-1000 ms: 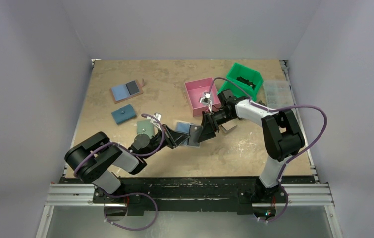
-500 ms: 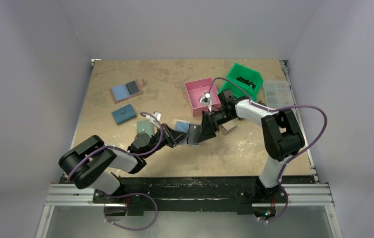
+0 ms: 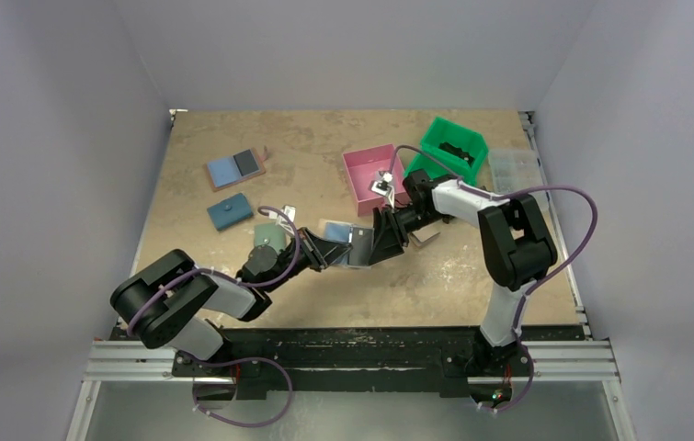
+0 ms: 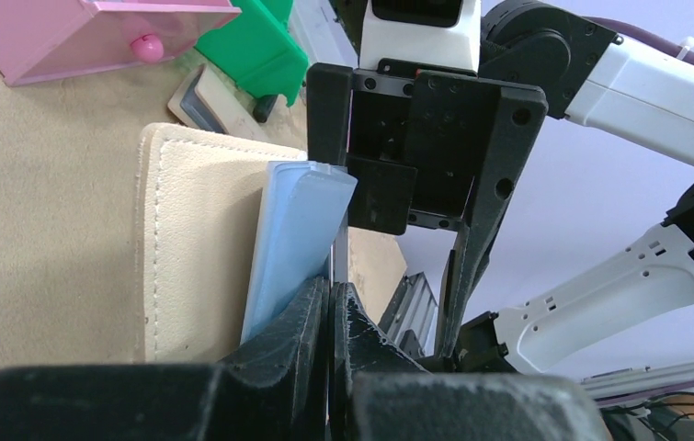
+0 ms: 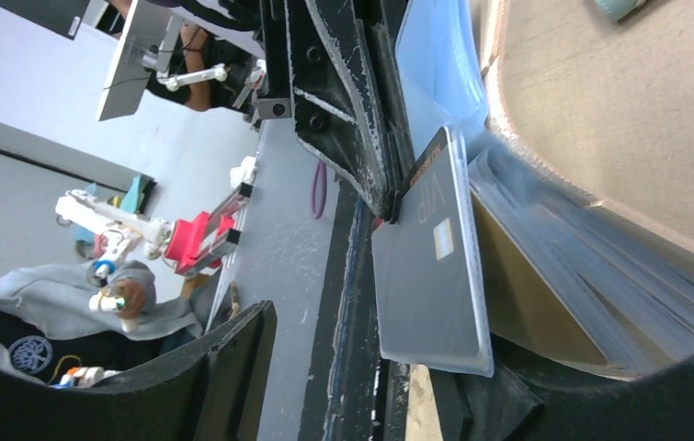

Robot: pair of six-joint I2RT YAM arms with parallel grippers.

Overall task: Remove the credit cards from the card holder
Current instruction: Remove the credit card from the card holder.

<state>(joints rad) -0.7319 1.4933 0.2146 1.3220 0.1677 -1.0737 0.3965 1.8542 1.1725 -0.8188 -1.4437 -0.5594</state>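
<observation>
Left end effector (image 4: 329, 299) is pinched tight, its fingers together on a thin edge of the card holder (image 4: 187, 239), just beside the pale blue panel (image 4: 288, 230). From overhead, I have that holder near the middle of the table (image 3: 324, 138), at about 6 o'clock from centre. The two arms meet over it, the left reaching in from 8 o'clock and the right from 2 o'clock. Whether the holder rests on the table I cannot tell.

Right end effector (image 3: 372, 248) faces the left one with its fingers spread wide apart, clamped on nothing. In its wrist view, a grey card (image 5: 430, 276) marked VIP stands out of the holder between those fingers, touching neither. The left fingertips sit at the card's top corner. A gold card (image 5: 527, 317) stays tucked behind clear sleeves at 3 o'clock of the grey one.

Overhead, a pink bin (image 3: 366, 154) lies at 1 o'clock of the holder, and a green bin (image 3: 435, 147) at 2 o'clock. A blue-and-black holder (image 3: 235, 167) and a teal wallet (image 3: 230, 212) lie well apart, at about 10 o'clock.
</observation>
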